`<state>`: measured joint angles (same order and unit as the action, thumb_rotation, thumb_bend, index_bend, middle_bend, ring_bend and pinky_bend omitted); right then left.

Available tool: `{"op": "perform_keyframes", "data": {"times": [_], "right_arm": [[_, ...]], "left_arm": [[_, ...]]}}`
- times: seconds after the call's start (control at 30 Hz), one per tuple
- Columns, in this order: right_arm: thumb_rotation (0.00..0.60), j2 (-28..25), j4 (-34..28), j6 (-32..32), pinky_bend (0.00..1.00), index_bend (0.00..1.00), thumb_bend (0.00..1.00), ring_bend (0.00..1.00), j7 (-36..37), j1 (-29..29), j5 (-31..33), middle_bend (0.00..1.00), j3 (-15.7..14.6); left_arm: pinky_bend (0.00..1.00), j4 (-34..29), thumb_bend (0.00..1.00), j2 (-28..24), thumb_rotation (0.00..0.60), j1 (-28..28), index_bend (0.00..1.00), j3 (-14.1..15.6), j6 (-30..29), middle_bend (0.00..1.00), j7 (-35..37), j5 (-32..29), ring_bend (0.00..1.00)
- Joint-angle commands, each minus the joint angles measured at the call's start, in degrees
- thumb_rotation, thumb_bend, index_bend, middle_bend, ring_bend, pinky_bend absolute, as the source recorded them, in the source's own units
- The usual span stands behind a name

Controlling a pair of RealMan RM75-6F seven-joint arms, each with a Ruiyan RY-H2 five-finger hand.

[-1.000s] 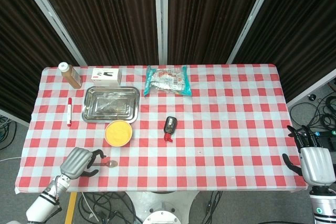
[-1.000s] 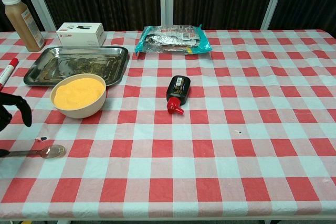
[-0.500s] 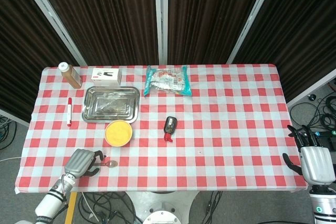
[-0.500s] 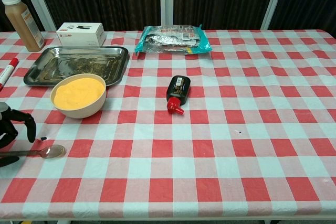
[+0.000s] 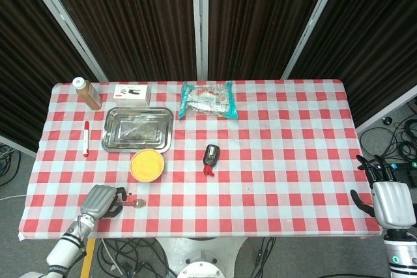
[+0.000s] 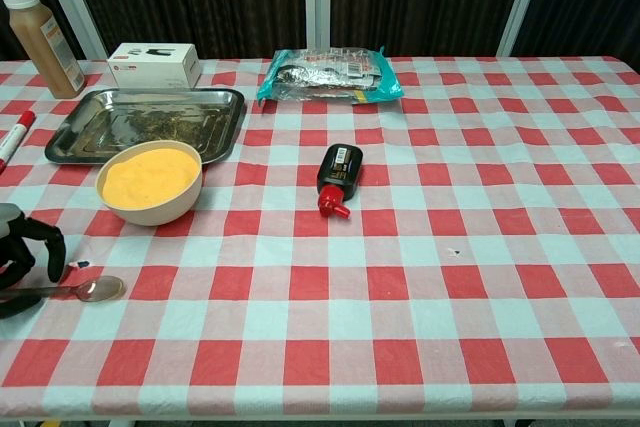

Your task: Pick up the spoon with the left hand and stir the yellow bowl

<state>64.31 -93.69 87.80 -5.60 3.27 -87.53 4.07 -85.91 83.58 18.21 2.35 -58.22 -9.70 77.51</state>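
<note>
**Spoon lies on the cloth at the near left edge, left hand closing in over its handle**

Spoon (image 6: pixel 85 290) rests flat on the checked tablecloth (image 6: pixel 420 277) near the front left corner, its round bowl end pointing right and its thin handle running left toward the table edge. The left hand (image 6: pixel 22 252) hangs over that handle end, dark fingers (image 6: pixel 52 247) curled downward with a visible gap between them; whether any fingertip touches the handle cannot be told from either view. In the head view the same left hand (image 5: pixel 101 201) sits just left of the spoon (image 5: pixel 135 204), knuckles up, holding nothing that can be seen.

Just behind the spoon stands the yellow bowl (image 6: pixel 150 182), filled to near its rim with yellow powder, clear of the hand and apart from the spoon. Behind the bowl lies a steel tray (image 6: pixel 146 124), touching or nearly touching the bowl's far rim.

The right hand (image 5: pixel 390 201) hangs off the right end of the table, beyond the cloth, fingers spread and empty; the chest view does not show it.

Elsewhere on the table: a small black bottle with a red cap (image 6: pixel 337 177) lying on its side near the middle, a foil snack bag (image 6: pixel 328 74) at the back, a white box (image 6: pixel 153 64) behind the tray, a brown drink bottle (image 6: pixel 40 41) at the back left corner, and a red marker (image 6: pixel 12 137) along the left edge.
</note>
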Motion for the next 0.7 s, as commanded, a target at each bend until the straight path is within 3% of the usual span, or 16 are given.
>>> {"op": "perform_keyframes", "data": {"times": [0.03, 0.5, 0.7], "right_arm": [[0.600, 0.00, 0.01, -0.04, 0.21, 0.12, 0.22, 0.10, 0.00, -0.04, 0.08, 0.33, -0.02], [0.600, 0.07, 0.03, -0.25, 0.21, 0.11, 0.22, 0.10, -0.12, 0.07, 0.22, 0.34, 0.04], [0.600, -0.33, -0.08, 0.36, 0.21, 0.11, 0.22, 0.10, 0.01, -0.04, 0.03, 0.34, 0.29]], "left_arm": [[0.95, 0.30, 0.38, 0.11, 0.600, 0.21, 0.55, 0.00, 0.41, 0.92, -0.03, -0.48, 0.89], [0.95, 1.66, 0.42, 0.80, 0.600, 0.15, 0.61, 0.01, -0.88, 0.93, 0.47, -0.53, 0.90], [0.95, -0.94, 0.42, -2.62, 0.600, -0.25, 0.61, -0.77, -3.89, 0.93, 0.46, 0.38, 0.90]]}}
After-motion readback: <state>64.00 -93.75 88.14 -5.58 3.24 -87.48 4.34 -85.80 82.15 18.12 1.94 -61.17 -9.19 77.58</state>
